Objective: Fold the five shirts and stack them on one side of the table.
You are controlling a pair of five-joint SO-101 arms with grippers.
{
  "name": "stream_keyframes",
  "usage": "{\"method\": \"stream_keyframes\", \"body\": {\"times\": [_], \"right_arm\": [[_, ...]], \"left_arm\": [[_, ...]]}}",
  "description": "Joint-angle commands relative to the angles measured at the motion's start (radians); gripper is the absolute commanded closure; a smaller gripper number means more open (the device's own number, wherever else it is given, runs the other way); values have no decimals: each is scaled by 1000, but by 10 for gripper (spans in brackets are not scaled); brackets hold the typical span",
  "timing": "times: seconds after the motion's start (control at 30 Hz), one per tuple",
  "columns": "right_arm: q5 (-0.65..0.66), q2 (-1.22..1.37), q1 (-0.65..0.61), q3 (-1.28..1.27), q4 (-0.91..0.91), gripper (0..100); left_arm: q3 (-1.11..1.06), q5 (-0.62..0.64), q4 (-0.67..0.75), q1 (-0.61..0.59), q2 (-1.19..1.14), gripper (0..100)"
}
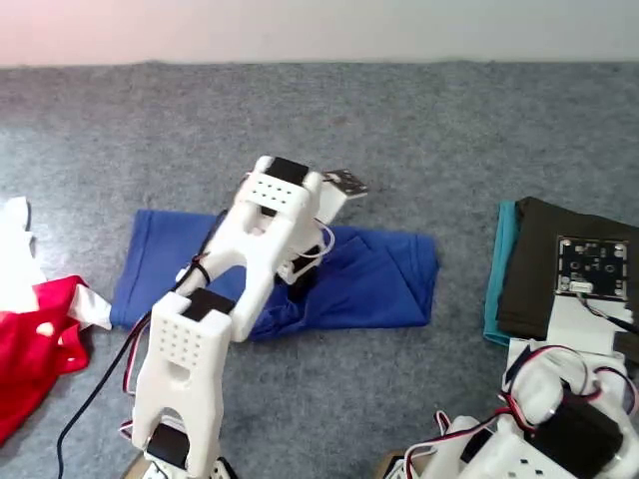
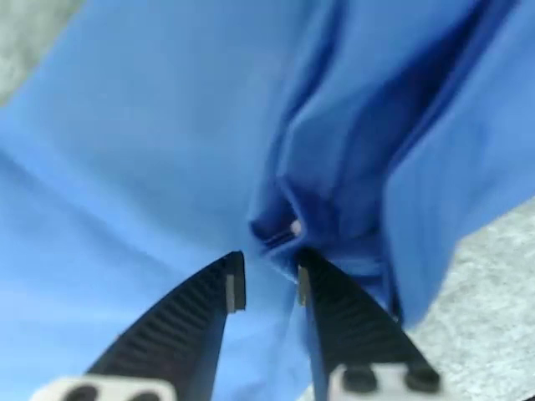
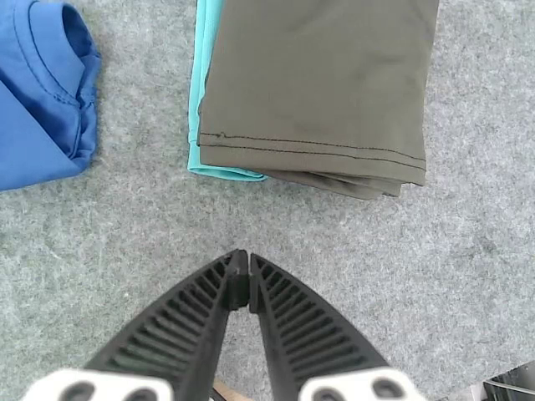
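Observation:
A blue shirt (image 1: 379, 279) lies partly folded across the middle of the grey table. My left arm stretches over its centre. In the left wrist view my left gripper (image 2: 267, 284) is close over the blue shirt (image 2: 125, 167), its fingers pinching a bunched ridge of cloth. At the right edge a folded dark brown shirt (image 1: 544, 269) rests on a folded teal shirt (image 1: 502, 269). My right gripper (image 3: 248, 280) is shut and empty over bare table, short of the brown shirt (image 3: 318, 83) and the teal shirt (image 3: 201, 83).
A crumpled red shirt (image 1: 35, 349) and a white shirt (image 1: 15, 249) lie at the table's left edge. The right arm's base (image 1: 559, 429) and its wires sit at the front right. Bare grey table (image 1: 399, 130) stretches along the back.

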State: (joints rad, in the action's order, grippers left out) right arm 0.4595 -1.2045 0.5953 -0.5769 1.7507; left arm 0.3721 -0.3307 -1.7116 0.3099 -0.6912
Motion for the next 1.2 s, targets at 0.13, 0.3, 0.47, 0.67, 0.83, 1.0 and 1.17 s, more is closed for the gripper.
{"method": "stream_keyframes", "body": {"times": [0.13,0.3,0.47,0.67,0.83,1.0,1.17], "right_arm": [[9,5,8,29,22,989],[9,5,7,29,22,989],[9,4,8,29,22,989],[9,2,8,29,22,989],[9,5,8,29,22,989],[9,5,8,29,22,989],[9,5,8,29,22,989]], "left_arm": [[35,-34,-25,-72,9,892],[36,-29,-28,-32,11,893],[33,11,-40,20,84,893],[30,28,-41,81,258,891],[28,64,-41,110,348,889],[-53,81,-41,195,356,888],[-173,81,6,219,354,889]]}}
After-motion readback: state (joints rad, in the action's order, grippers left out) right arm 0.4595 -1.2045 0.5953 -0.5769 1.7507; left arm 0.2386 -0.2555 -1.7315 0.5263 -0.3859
